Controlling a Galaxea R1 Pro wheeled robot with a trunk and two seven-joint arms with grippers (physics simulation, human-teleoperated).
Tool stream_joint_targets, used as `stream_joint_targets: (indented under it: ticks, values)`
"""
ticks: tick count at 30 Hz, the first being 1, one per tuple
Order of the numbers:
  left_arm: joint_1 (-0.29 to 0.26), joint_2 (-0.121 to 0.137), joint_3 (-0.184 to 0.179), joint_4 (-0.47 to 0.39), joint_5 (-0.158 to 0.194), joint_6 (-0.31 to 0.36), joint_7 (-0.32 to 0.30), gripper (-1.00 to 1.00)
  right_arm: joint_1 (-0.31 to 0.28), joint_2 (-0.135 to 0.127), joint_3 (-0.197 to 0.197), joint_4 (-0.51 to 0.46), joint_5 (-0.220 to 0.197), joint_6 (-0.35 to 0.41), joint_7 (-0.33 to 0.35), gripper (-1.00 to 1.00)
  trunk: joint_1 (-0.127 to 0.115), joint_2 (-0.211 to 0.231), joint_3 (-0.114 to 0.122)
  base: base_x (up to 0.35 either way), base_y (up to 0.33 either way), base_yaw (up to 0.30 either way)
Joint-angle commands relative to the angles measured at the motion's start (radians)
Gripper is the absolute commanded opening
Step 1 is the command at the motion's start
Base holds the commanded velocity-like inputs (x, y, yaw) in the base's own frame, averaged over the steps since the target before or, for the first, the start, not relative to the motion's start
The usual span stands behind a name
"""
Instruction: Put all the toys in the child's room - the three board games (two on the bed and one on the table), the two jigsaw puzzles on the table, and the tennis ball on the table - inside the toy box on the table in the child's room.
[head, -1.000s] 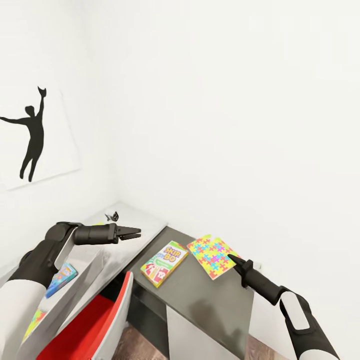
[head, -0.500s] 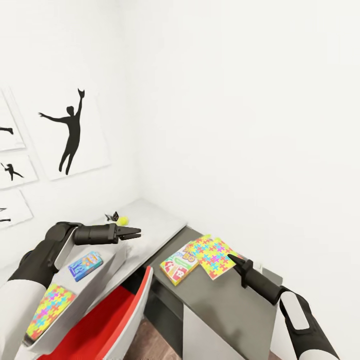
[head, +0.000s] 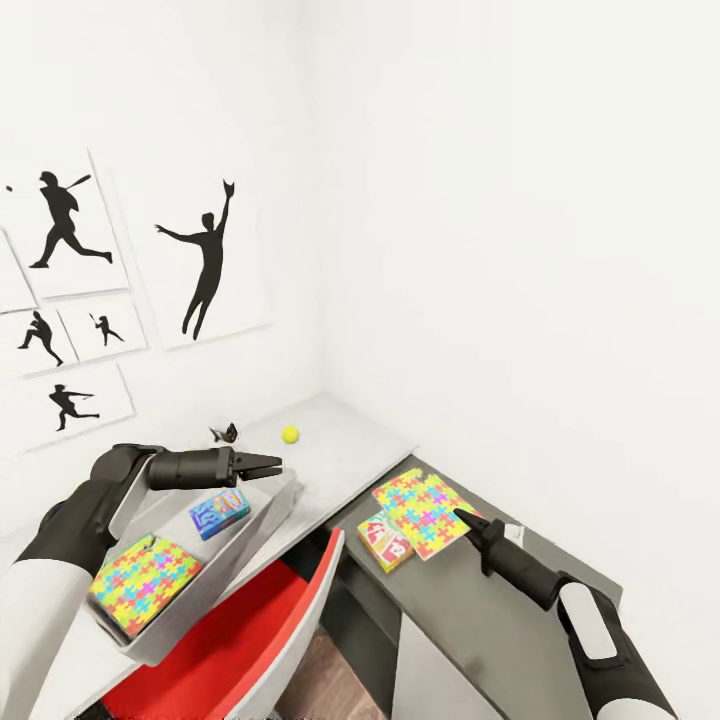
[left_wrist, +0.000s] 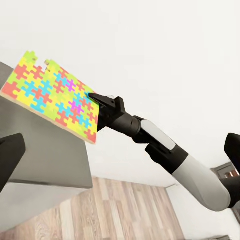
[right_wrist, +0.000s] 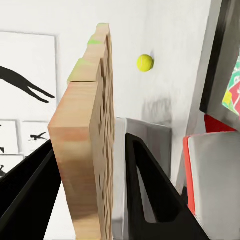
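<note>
My right gripper (head: 462, 517) is shut on the edge of a multicoloured jigsaw puzzle (head: 425, 508), held over the dark cabinet top. The right wrist view shows that puzzle (right_wrist: 92, 150) edge-on between the black fingers (right_wrist: 150, 190). Partly under it lies a board game (head: 386, 541) with red marks. The pale grey toy box (head: 188, 622) on the table (head: 345, 452) holds another jigsaw puzzle (head: 143, 583) and a small blue board game (head: 220, 512). My left gripper (head: 264, 464) hovers open above the box's far end. A tennis ball (head: 290, 434) rests on the table near the corner.
A red and white chair (head: 245, 640) stands tucked against the table below the toy box. The dark cabinet top (head: 480, 610) joins the table at right. Silhouette posters (head: 205, 260) hang on the left wall. Wood floor shows beneath the cabinet (left_wrist: 100, 215).
The whole view has shifted, bringing in more posters, the tennis ball and the whole toy box. Both arms keep their pose; the held puzzle now covers part of the board game.
</note>
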Motion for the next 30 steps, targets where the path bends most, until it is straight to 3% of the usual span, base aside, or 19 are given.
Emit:
stream_joint_targets:
  ticks: [1, 23, 30]
  values:
    - [-0.001, 0.001, -0.002, 0.001, 0.002, 0.01, -0.002, 1.0, -0.001, 0.0, -0.003, 0.0, 0.001, 0.006, 0.004, -1.0, 0.001, -0.002, -0.002, 0.0, 0.0, 0.288]
    - [-0.001, 0.001, -0.002, 0.001, 0.005, 0.01, -0.002, 1.0, -0.001, 0.0, -0.003, 0.0, 0.003, 0.005, 0.004, -1.0, 0.001, -0.002, -0.002, 0.0, 0.0, 0.288]
    - [-0.001, 0.001, 0.001, 0.001, 0.006, 0.01, -0.033, 1.0, -0.001, -0.002, -0.004, 0.0, 0.002, 0.005, 0.004, -1.0, 0.001, -0.002, -0.002, 0.0, 0.0, 0.288]
